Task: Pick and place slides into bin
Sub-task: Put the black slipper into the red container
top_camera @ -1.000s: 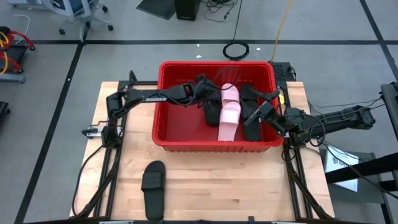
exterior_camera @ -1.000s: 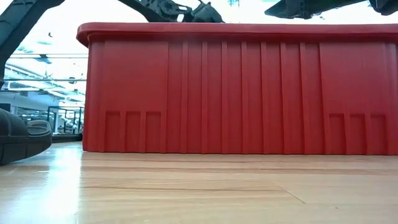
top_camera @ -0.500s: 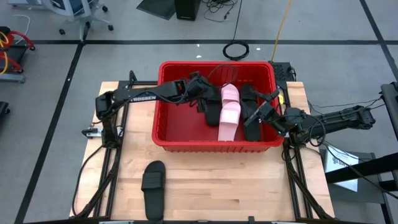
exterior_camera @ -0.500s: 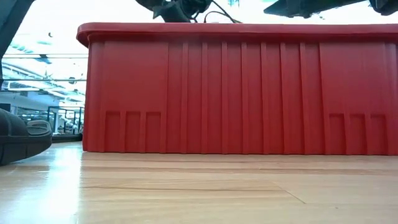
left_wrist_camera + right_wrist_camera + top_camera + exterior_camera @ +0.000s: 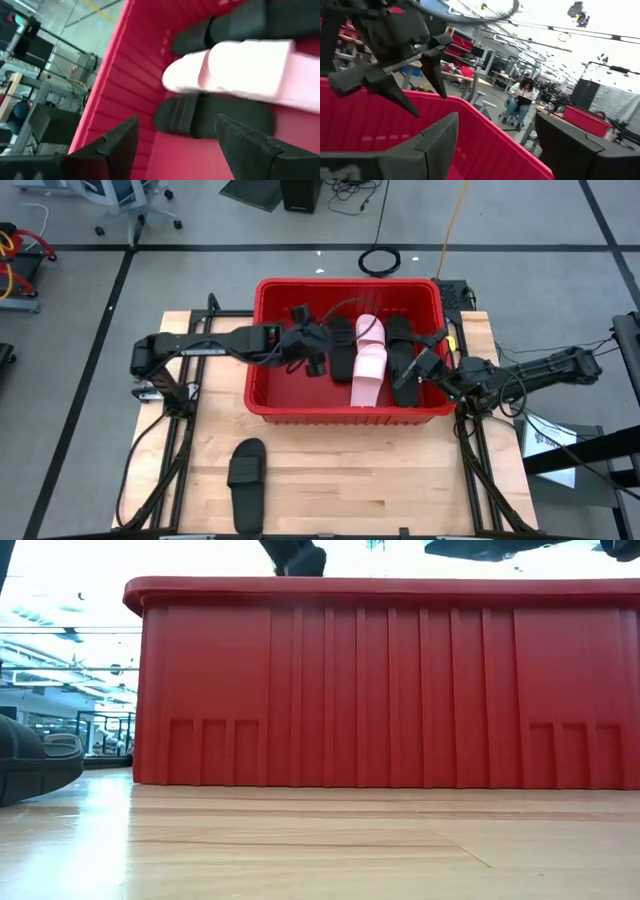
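Note:
The red bin (image 5: 256, 350) stands at the table's far middle. In it lie pale pink slides (image 5: 368, 362) with black slides on either side (image 5: 341, 338) (image 5: 402, 362). In the left wrist view a pink slide (image 5: 235, 65) lies partly over a black one (image 5: 215, 116) on the bin's floor. One more black slide (image 5: 246, 472) lies flat on the table near the front edge. My left gripper (image 5: 318, 352) hangs open above the bin's inside, holding nothing. My right gripper (image 5: 420, 368) is open at the bin's right wall, also holding nothing.
The bin's tall front wall (image 5: 380, 690) fills the low view, with the loose black slide (image 5: 30, 760) at its left. Bare wooden table (image 5: 360, 470) lies in front of the bin. A person (image 5: 522, 97) sits in the room beyond the table.
My left gripper has shifted a little to the left over the bin, staying open with nothing between its fingers. The slides in the bin have kept their places.

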Available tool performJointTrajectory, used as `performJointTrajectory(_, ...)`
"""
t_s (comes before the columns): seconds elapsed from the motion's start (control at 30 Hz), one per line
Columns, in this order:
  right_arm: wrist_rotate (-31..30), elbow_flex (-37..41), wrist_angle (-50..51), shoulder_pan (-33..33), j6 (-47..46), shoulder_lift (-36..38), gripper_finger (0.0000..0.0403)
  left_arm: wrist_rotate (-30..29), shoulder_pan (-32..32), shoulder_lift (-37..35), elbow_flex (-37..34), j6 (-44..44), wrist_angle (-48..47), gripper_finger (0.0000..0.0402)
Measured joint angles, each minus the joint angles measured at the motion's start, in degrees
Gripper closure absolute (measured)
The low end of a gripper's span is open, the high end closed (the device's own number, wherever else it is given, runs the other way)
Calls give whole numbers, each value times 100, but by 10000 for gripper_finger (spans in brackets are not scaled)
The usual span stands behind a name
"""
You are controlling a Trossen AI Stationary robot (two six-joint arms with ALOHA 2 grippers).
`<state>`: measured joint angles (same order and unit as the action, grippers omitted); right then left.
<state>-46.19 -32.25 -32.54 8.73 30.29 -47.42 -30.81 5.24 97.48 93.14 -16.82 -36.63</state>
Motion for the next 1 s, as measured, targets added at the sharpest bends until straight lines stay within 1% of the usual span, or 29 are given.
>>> performJointTrajectory(0.17, 3, 0, -60, 225, 74, -2, 149, -439, -630, -275, 0, 406, -340, 140)
performJointTrajectory(0.3, 6, 0, -152, 367, 33, 0, 149, -819, -1214, -365, 3, 760, -529, 140)
performJointTrajectory(0.47, -1, 0, -116, 567, -124, -2, 149, -1025, -2028, -429, 9, 1358, -748, 140)
performJointTrajectory(0.6, -3, 0, -33, 733, -367, -2, 149, -1307, -2703, -409, 2, 1735, -830, 140)
performJointTrajectory(0.8, -1, 0, 153, 979, -783, -2, 149, -1350, -3606, -414, 2, 2495, -870, 140)
performJointTrajectory(0.87, -1, 0, 176, 1034, -877, -2, 149, -1440, -3913, -414, 2, 2721, -972, 140)
performJointTrajectory(1.0, -1, 0, 200, 1100, -1012, -2, 149, -1344, -4499, -413, 2, 3374, -1320, 140)
